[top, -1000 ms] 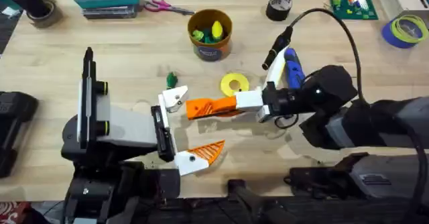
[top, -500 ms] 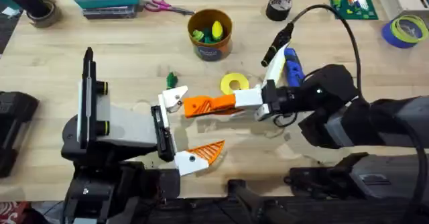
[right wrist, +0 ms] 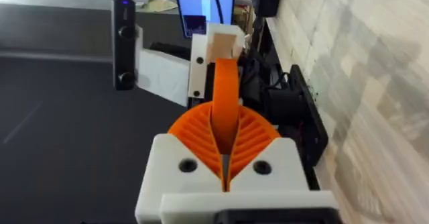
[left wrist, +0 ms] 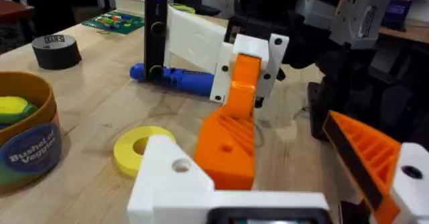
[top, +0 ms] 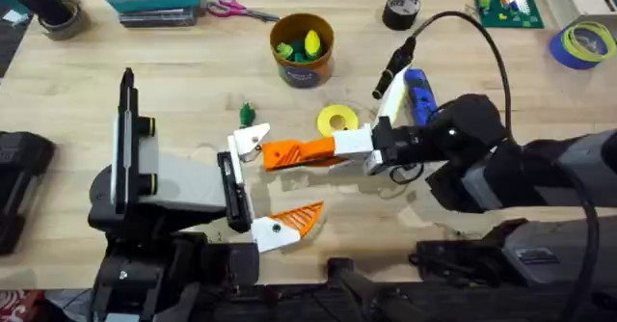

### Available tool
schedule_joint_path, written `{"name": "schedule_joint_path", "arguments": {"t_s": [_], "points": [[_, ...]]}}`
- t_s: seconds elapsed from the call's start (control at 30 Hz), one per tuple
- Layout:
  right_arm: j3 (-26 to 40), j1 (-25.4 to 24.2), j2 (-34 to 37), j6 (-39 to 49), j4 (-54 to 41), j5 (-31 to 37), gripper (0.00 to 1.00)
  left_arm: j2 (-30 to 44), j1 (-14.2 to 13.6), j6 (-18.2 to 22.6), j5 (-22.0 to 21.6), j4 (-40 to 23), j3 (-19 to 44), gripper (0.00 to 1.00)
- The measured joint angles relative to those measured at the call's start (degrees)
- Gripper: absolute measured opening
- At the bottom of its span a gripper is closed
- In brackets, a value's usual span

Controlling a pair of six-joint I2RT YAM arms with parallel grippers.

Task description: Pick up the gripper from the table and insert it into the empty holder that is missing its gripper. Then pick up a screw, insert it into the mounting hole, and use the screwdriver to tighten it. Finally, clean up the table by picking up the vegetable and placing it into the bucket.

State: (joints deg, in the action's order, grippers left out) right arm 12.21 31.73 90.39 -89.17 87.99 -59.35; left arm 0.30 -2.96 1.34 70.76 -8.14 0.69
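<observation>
Jaws of the left gripper (top: pixel 273 183) stand wide apart at the near side of the table (top: pixel 174 81), its near finger (top: pixel 289 224) white with an orange pad; its far finger is the bare white holder (top: pixel 253 143), with no orange pad. The right gripper (top: pixel 337 148), reaching in from the right, is clamped on the orange gripper (top: pixel 294 154), held level above the table, its tip at the holder; whether it is seated cannot be told. In the right wrist view the orange pads (right wrist: pixel 194 137) press both sides of the gripper (right wrist: pixel 224 90), which runs out to the holder (right wrist: pixel 221 43). Just beyond lies a yellow disc (top: pixel 336 121); the vegetable (top: pixel 247 113) lies on the table just far of the holder. The screwdriver (top: pixel 420 95) lies to the right beyond the right arm. Farther off, near centre, the bucket (top: pixel 302 71) stands upright with yellow and green toy foods inside.
</observation>
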Motion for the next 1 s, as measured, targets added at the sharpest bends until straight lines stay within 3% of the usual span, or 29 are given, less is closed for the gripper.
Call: {"name": "schedule_joint_path", "arguments": {"t_s": [1.0], "points": [[0.83,0.52,0.00,-0.04,-0.19,1.26,0.009,0.00,0.00,0.20,0.00,0.00,0.00,0.985]]}}
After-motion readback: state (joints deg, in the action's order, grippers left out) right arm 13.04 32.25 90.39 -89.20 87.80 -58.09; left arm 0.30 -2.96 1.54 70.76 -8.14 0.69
